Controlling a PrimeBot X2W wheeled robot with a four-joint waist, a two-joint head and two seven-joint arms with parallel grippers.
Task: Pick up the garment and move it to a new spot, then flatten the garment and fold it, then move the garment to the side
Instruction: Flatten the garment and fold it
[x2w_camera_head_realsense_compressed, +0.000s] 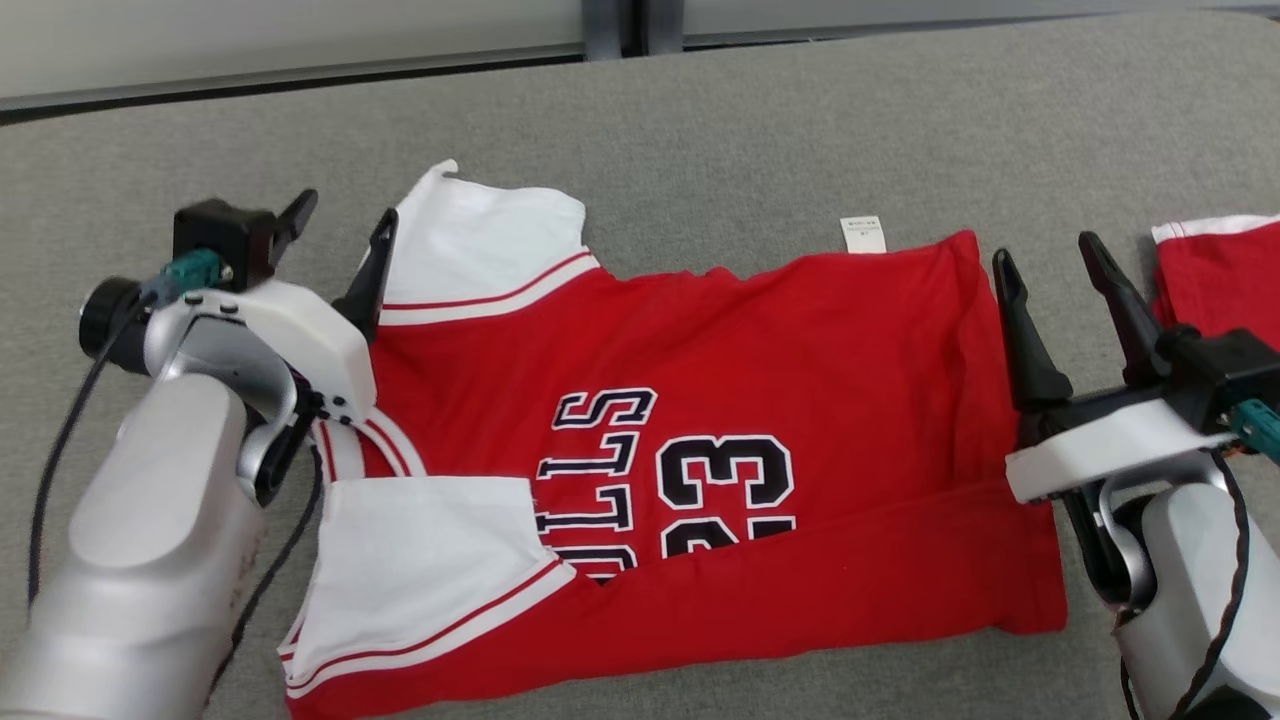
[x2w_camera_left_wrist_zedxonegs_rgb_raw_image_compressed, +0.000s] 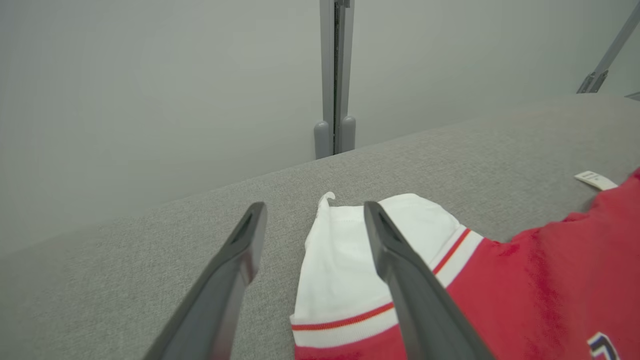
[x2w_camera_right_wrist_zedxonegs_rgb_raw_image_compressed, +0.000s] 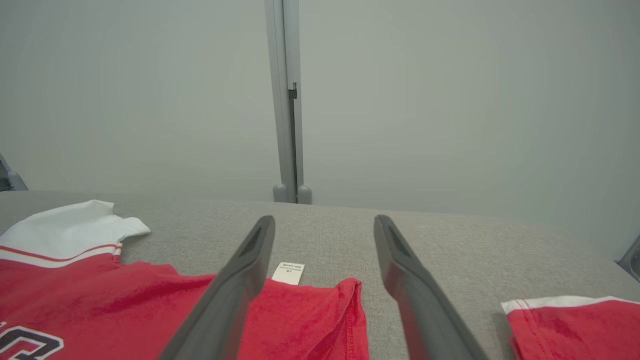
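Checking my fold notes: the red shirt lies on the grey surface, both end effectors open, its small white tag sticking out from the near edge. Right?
Not quite. The head view shows the tag sticking out from the far edge of the shirt. The rest holds: the shirt lies on the grey surface, with the left end effector and right end effector both open.

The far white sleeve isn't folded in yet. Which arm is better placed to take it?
Left, probably. The left gripper hovers open with one finger over the far sleeve of the garment, while the right gripper, also open, sits at the hem, across the whole shirt.
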